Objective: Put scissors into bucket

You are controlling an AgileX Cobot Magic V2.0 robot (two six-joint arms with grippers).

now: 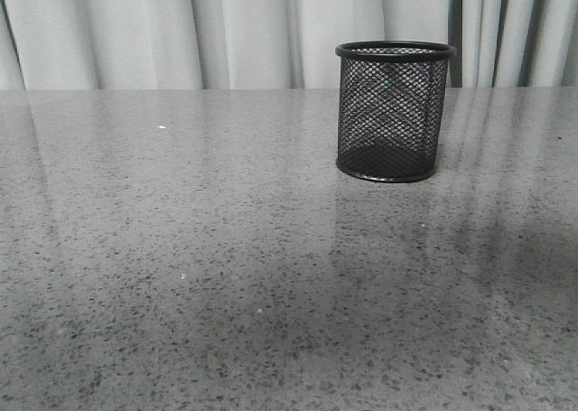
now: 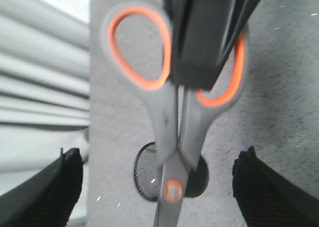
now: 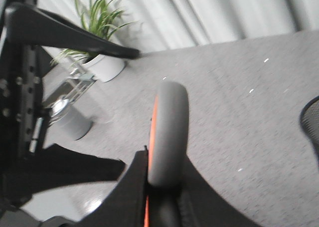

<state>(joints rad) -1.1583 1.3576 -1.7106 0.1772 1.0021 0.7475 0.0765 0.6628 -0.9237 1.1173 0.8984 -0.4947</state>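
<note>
The bucket (image 1: pixel 393 113), a black wire-mesh cup, stands upright on the grey speckled table (image 1: pixel 181 275), at the back right in the front view. No gripper or scissors shows in that view. In the left wrist view the scissors (image 2: pixel 164 122) hang blades down above the bucket (image 2: pixel 147 172), pivot screw over its mouth. My right gripper (image 2: pixel 204 37) is shut on one handle loop. My left gripper (image 2: pixel 162 151) is open and empty, its fingers wide on either side of the scissors. The right wrist view shows my right gripper (image 3: pixel 167 172) shut on the grey, orange-lined handle (image 3: pixel 169 132), with the bucket rim (image 3: pixel 311 119) at the frame edge.
Pale curtains (image 1: pixel 181 32) hang behind the table's far edge. In the right wrist view the left arm's black frame (image 3: pixel 25 87) is close by. A potted plant (image 3: pixel 104 62) and a metal stand (image 3: pixel 70 117) are on the table.
</note>
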